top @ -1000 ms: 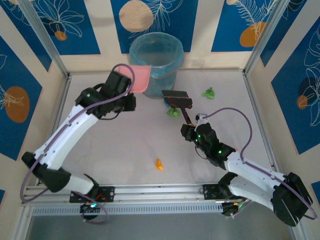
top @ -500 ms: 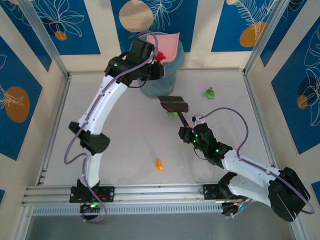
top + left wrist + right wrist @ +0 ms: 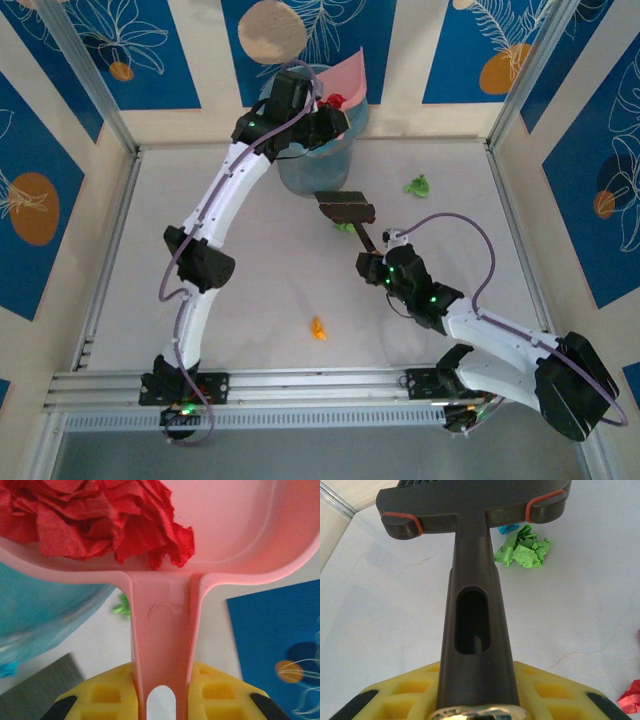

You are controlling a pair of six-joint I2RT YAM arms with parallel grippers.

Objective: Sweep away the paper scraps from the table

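Now the pink dustpan (image 3: 345, 80) is held up over the blue bin (image 3: 300, 165), whereas a second ago it was carried beside that bin with the left arm folded back. The arm is now stretched far across the table (image 3: 250, 290). The pan is tipped, yet in the left wrist view a red wad (image 3: 100, 520) is seen lying in its tray, so the emptying is judged unfinished. The left gripper (image 3: 160, 690) is clamped on the dustpan's handle, with its yellow pads pressed against both sides. The right gripper (image 3: 477, 690) is likewise closed around the handle of the dark brush (image 3: 472, 510). The brush has hardly been shifted in that second, and its head is held near the middle of the table. One load is thus judged almost disposed of, and more sweeping is called for.

Of the paper scraps (image 3: 346, 228), five are counted on the table:
- A near green scrap (image 3: 524, 547) is seen on the handle side of the brush head.
- A far green scrap (image 3: 418, 185) is seen toward the right rail.
- An orange scrap (image 3: 318, 329) is seen near the front, well apart from the brush.
- A small cyan scrap (image 3: 509, 528) is seen beside the near green one.
- A red scrap (image 3: 631, 695) is seen at the edge of the right wrist view.

One wad is counted in the pan, and one dustpan, one brush and one bin are counted.
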